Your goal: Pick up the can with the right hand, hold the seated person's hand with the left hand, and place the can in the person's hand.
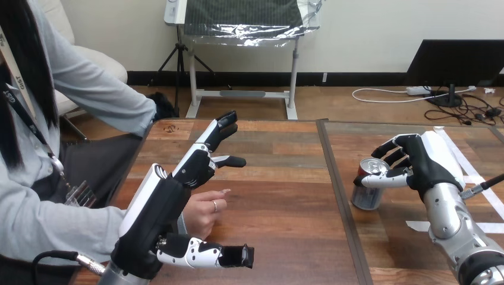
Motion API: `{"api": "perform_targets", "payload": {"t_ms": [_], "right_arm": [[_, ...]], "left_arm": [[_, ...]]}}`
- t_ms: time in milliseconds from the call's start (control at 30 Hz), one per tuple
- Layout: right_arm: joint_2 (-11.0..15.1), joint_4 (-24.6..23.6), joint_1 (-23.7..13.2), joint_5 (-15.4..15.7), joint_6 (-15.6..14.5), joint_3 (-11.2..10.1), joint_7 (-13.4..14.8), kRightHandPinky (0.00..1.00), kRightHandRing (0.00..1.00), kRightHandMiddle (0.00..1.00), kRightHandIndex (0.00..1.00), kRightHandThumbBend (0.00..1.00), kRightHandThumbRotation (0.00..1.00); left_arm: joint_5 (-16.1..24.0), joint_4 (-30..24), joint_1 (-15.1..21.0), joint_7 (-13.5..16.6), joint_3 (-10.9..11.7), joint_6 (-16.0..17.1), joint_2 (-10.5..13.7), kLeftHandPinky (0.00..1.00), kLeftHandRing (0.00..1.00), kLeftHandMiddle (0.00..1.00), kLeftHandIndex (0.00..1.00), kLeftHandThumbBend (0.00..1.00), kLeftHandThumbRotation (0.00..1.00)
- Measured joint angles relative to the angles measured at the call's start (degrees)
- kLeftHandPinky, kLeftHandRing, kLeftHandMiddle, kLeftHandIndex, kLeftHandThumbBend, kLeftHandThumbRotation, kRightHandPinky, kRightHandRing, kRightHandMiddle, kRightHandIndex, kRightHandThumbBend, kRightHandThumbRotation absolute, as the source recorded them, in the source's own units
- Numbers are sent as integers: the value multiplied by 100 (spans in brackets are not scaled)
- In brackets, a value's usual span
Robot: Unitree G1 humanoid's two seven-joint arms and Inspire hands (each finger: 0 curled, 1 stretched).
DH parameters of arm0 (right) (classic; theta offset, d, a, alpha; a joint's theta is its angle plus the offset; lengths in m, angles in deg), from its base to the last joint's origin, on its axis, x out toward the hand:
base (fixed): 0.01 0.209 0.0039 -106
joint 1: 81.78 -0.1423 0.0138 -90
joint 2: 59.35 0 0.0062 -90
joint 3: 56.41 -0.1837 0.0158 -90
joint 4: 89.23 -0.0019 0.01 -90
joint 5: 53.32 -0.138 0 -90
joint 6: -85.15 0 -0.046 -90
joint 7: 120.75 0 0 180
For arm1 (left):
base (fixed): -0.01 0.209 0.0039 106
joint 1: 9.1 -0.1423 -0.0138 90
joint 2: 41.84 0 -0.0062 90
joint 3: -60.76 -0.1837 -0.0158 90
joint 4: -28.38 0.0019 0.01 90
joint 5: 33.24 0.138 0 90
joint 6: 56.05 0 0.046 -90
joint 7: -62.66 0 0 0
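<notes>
The robot's left arm comes up from the lower left corner of the frame, and its left hand is raised over the counter at left of centre, set on edge. The fingers are straight and point up and away toward the middle of the frame. The thumb sticks out to the right, low near the bottom edge. The hand is released and grasps nothing.

The person's hand rests on the counter in the gap between those fingers and the thumb, just beside the palm. Its fingers are loosely bent, with one pointing right. I cannot tell whether it touches the robot's palm. No robot finger is curled round it.

At the right of the frame, the silver right forearm rises from the lower right corner, and the right hand bends in toward the left. It is grasping the can. The curled fingers hook over and behind the can's top rim, and the thumb lies across its near side. The can is at the right-centre of the frame, just right of the seam between the two counter tops. It leans slightly, with its base down at the wood.
</notes>
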Motion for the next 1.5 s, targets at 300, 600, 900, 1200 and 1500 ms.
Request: {"api": "perform_targets", "payload": {"t_ms": [300,600,900,1200,1500], "right_arm": [[-3,-1,34,-57,101,-8,-9,39,45,50,54,77,0],[-4,-2,56,-101,125,-9,-9,38,44,50,55,78,0],[-3,-3,61,-192,134,-12,-9,38,44,49,54,77,0],[-3,-37,86,-225,245,-28,-9,37,43,49,54,77,0],[-5,-69,101,-329,379,-60,-10,35,41,46,54,77,0]], "left_arm": [[2,-1,-7,0,-1,-42,1,77,97,100,95,100,44],[0,-4,-14,0,-3,-84,1,76,96,100,95,100,44],[39,-4,-15,35,2,-84,1,73,95,100,94,100,45],[49,-4,-22,65,2,-84,1,73,95,99,93,100,45],[426,-9,-40,338,96,-84,-3,72,92,97,91,100,43]]}}
